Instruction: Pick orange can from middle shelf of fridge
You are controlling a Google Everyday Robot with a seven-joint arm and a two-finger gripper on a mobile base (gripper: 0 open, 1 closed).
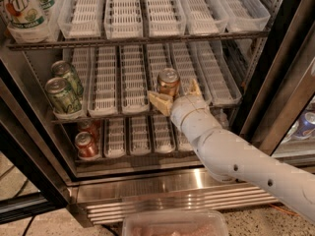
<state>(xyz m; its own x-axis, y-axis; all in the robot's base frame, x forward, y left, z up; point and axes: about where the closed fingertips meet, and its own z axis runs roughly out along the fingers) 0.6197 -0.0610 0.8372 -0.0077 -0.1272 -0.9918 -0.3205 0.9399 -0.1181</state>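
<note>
The orange can [169, 82] stands upright at the front of a white lane tray on the middle shelf [123, 90] of the fridge [147, 191]. My gripper [176, 96] sits at the shelf's front edge, right at the can. Its fingers are open, one tan finger [160, 102] to the can's lower left and the other [194, 88] to its right. The can stands between them, not clamped. My white arm reaches in from the lower right.
Two green cans [63, 90] stand at the left of the middle shelf. A 7UP bottle [22, 11] is on the shelf above. Red cans [86, 144] sit on the lower shelf. The dark door frame [275, 82] is at right. A plastic container [174, 223] lies below.
</note>
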